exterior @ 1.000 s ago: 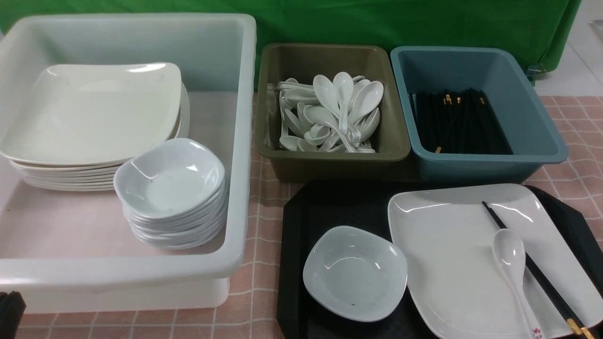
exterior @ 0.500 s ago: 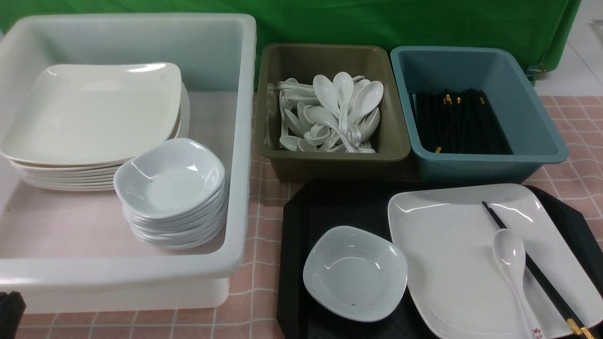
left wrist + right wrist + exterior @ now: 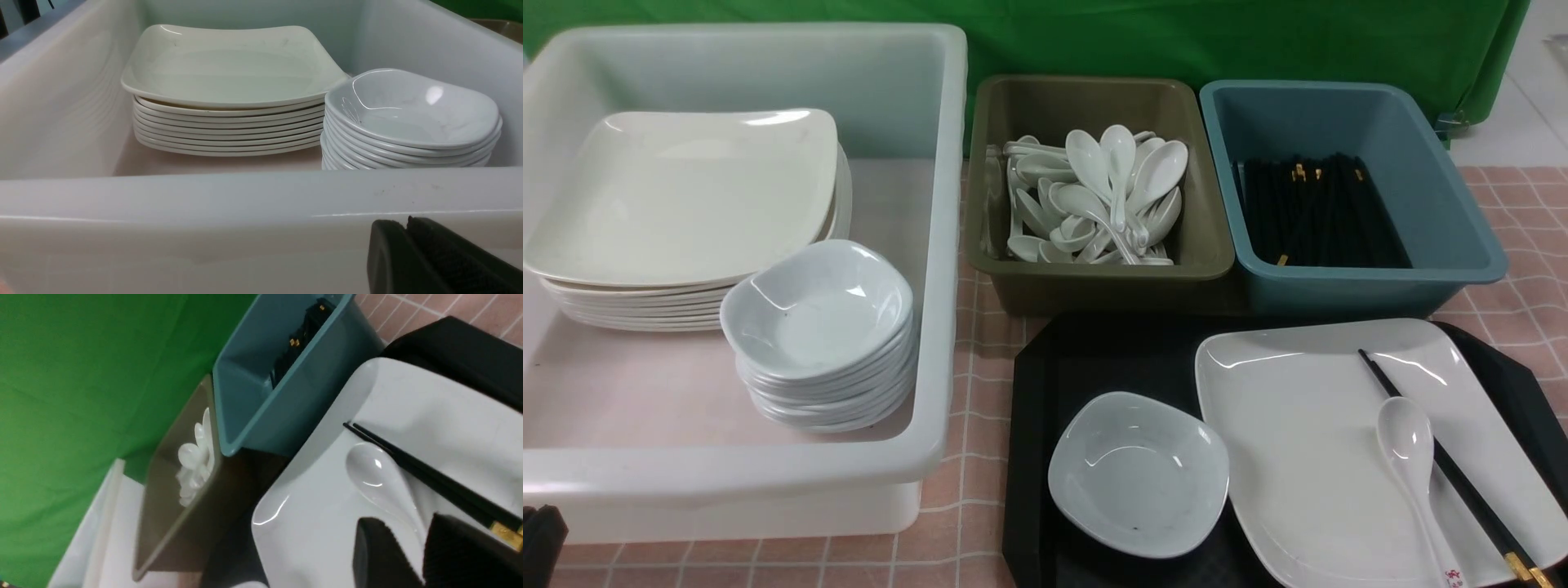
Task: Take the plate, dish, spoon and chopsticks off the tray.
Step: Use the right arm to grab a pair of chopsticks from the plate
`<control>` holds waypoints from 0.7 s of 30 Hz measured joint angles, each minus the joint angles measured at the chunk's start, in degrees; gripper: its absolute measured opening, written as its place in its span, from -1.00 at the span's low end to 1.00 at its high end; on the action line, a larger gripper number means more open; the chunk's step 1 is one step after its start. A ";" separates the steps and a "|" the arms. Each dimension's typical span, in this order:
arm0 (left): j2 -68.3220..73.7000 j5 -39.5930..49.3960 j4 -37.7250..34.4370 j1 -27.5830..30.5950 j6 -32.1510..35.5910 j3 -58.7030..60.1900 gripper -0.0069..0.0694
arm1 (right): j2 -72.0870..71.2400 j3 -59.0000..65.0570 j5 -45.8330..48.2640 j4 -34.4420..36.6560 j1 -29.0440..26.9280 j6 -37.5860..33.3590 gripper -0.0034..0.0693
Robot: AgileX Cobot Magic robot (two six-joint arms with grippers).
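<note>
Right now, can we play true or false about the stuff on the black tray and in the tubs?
1. The spoon lies on the plate. True.
2. The dish sits on top of the plate. False: it sits on the tray, beside the plate.
3. The chopsticks lie inside the dish. False: the pair lies on the plate, next to the spoon.
4. The olive tub holds white spoons. True.
5. The left end effector is wide open. False: it is shut, in front of the white tub.
</note>
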 joint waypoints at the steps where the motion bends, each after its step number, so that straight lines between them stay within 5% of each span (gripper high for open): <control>1: 0.00 0.00 0.00 0.00 0.00 0.00 -0.76 | 0.00 0.00 -0.75 0.68 0.00 1.69 -0.24; 5: 0.00 0.00 0.00 0.00 0.00 0.00 -0.76 | 0.00 -1.02 -8.56 2.46 0.39 6.81 -0.44; 8: 0.00 0.00 0.00 0.00 0.00 0.00 -0.76 | 0.09 -7.17 -12.47 1.28 2.24 -0.76 -0.75; 11: 0.00 0.00 0.00 0.00 0.00 0.00 -0.76 | 2.13 -16.21 -10.02 0.07 4.15 -13.71 -0.82; 12: 0.00 0.00 0.00 0.00 0.00 0.00 -0.76 | 5.92 -22.65 -3.65 -0.46 5.41 -23.62 -0.82; 15: 0.00 0.00 0.00 0.00 0.00 0.00 -0.76 | 15.09 -32.22 15.25 -2.13 6.28 -36.11 -0.82; 17: 0.00 0.00 0.00 0.00 0.00 0.00 -0.76 | 19.94 -35.22 22.02 -3.73 6.33 -37.85 -0.82; 18: 0.00 0.00 0.00 0.00 0.00 0.00 -0.76 | 27.65 -38.15 32.51 -6.91 6.33 -39.53 -0.82; 21: 0.00 0.00 0.00 0.00 0.00 0.00 -0.76 | 39.80 -39.85 40.36 -11.44 6.33 -40.36 -0.77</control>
